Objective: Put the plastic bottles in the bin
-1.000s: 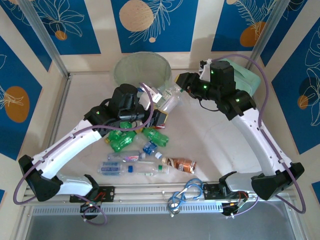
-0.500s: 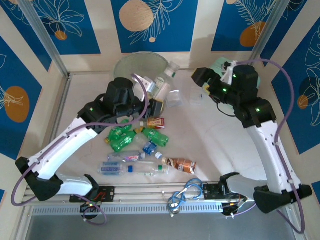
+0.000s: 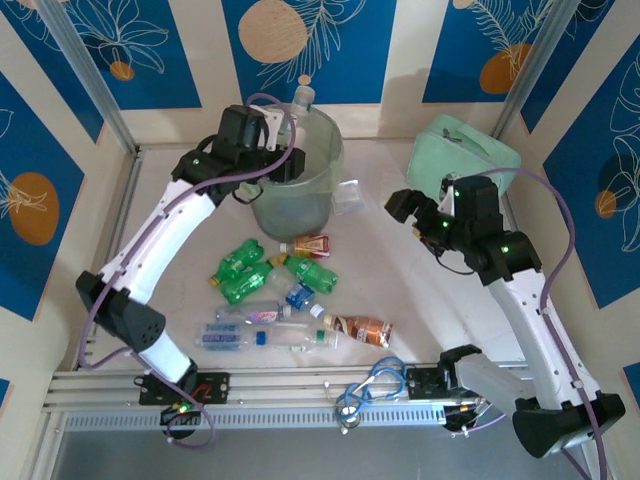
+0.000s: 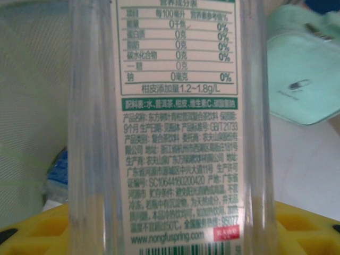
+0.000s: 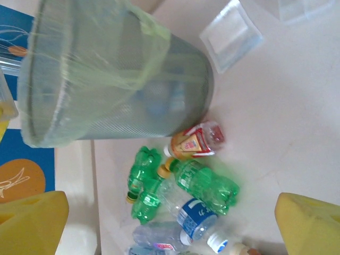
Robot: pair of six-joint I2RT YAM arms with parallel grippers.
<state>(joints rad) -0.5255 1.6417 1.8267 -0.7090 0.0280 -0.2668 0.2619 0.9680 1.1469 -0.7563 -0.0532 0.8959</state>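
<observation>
The bin (image 3: 300, 190), a pale-green translucent bucket, stands at the back middle of the table. My left gripper (image 3: 285, 150) is over its rim, shut on a clear plastic bottle (image 3: 303, 100) with a white and green label (image 4: 178, 133). The yellow pads (image 4: 42, 228) flank it. My right gripper (image 3: 405, 205) hangs open and empty to the right of the bin, its yellow fingers (image 5: 29, 226) wide apart above the pile. On the table lie several plastic bottles: green ones (image 3: 240, 265) (image 5: 204, 186), a red-labelled one (image 3: 312, 244) (image 5: 194, 141), a blue-labelled one (image 5: 194, 218) and a brown one (image 3: 365, 330).
A mint-green zippered case (image 3: 465, 155) (image 4: 303, 74) sits at the back right. A clear plastic lid (image 3: 345, 195) (image 5: 232, 33) lies beside the bin. Cables (image 3: 370, 385) coil on the rail at the near edge. Blue patterned walls close the sides.
The left arm has carried its bottle across to the bin's rim. The right gripper has opened, letting go of a bottle at the bin, and drawn back to the right.
</observation>
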